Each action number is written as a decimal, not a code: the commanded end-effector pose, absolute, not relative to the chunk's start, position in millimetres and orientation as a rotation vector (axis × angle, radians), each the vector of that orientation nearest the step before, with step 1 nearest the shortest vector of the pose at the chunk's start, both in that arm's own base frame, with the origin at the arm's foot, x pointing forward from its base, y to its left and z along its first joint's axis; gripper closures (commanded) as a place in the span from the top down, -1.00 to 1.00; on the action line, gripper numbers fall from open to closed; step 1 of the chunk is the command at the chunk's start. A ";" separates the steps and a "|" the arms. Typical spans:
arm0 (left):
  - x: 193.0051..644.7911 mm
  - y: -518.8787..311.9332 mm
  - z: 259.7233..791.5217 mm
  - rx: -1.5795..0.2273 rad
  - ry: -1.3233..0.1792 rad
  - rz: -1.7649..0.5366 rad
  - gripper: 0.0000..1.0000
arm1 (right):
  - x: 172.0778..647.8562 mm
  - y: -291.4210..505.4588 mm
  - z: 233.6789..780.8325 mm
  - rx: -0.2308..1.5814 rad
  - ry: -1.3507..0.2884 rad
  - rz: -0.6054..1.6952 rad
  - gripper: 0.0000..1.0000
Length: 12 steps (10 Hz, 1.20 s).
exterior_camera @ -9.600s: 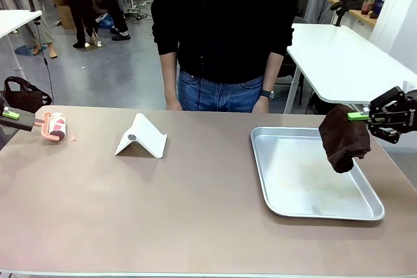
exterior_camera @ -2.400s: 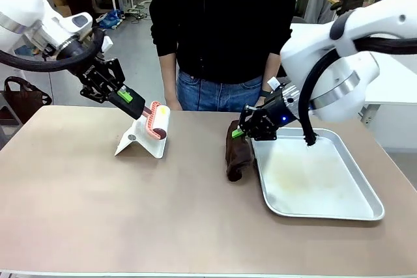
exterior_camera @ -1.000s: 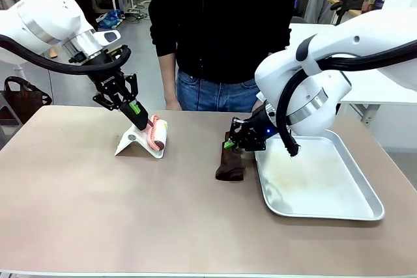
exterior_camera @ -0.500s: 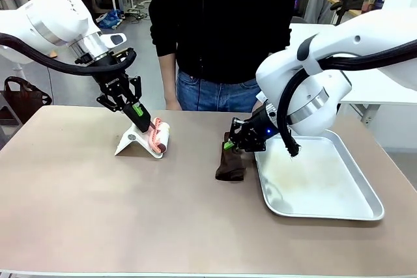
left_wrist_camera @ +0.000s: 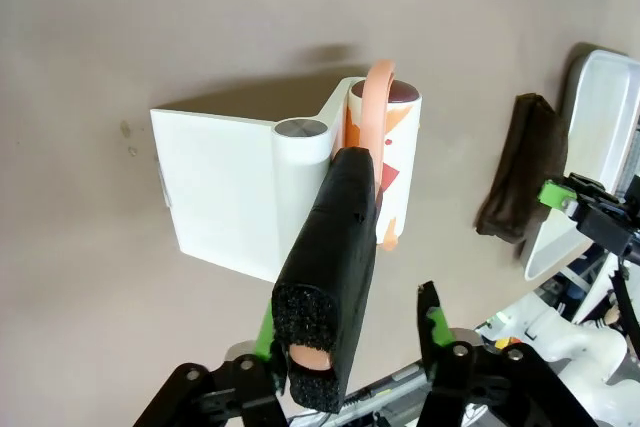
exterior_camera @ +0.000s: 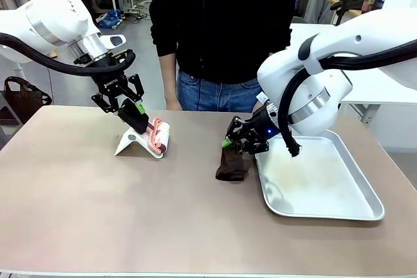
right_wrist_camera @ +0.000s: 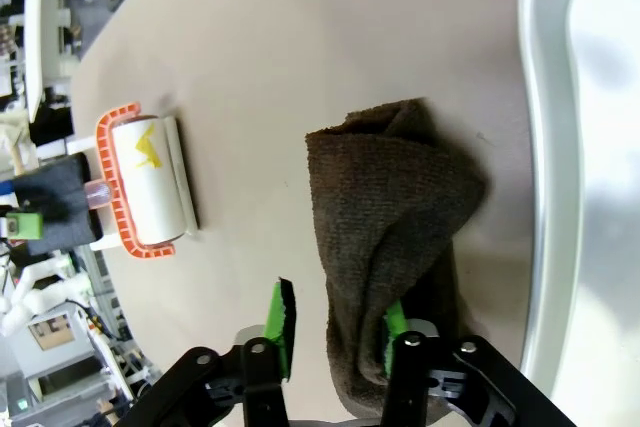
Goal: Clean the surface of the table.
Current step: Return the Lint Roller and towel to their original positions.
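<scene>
The taupe-brown table (exterior_camera: pixel 130 213) carries a white stand (exterior_camera: pixel 139 145) with a lint roller (exterior_camera: pixel 159 137) resting on it. My left gripper (exterior_camera: pixel 138 114) is just above the roller's black foam handle (left_wrist_camera: pixel 330 277). Its jaws are open: the handle leans on one finger and a gap separates it from the other. A dark brown cloth (exterior_camera: pixel 231 165) lies crumpled on the table beside the tray. My right gripper (exterior_camera: pixel 231 142) hovers over it with jaws open. In the right wrist view the cloth (right_wrist_camera: pixel 390 217) drapes by one green pad (right_wrist_camera: pixel 393 323) and stays apart from the other.
A shiny metal tray (exterior_camera: pixel 373 211) sits at the right of the table, close to the cloth. A person (exterior_camera: pixel 221 30) in black stands at the far edge, hands down. A white-topped table (exterior_camera: pixel 345 56) stands behind on the right. The near half of the table is free.
Both grippers have opened. The left has let go of the roller handle, leaving the roller on the stand. The right has released the cloth onto the table.
</scene>
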<state>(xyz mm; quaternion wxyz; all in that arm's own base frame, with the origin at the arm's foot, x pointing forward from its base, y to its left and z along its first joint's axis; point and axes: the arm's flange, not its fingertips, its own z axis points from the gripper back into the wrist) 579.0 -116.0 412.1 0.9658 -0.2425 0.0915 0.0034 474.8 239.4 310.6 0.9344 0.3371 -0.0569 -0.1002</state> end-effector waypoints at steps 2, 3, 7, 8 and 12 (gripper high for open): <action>575.4 -102.9 426.7 -0.500 0.168 0.036 1.00 | 477.9 234.9 318.4 0.704 -0.120 -0.202 0.88; 572.1 -94.7 429.5 -0.515 0.162 0.038 1.00 | 476.5 234.8 323.6 0.692 -0.128 -0.194 1.00; 534.7 -40.1 451.0 -0.670 0.097 0.045 1.00 | 459.3 222.1 357.0 0.591 -0.172 -0.117 1.00; 518.4 -19.5 457.0 -0.742 0.097 0.028 1.00 | 451.7 208.3 369.5 0.625 -0.160 -0.108 1.00; 454.3 67.8 450.5 -1.040 0.038 -0.042 1.00 | 429.1 118.2 414.8 0.920 -0.023 -0.141 1.00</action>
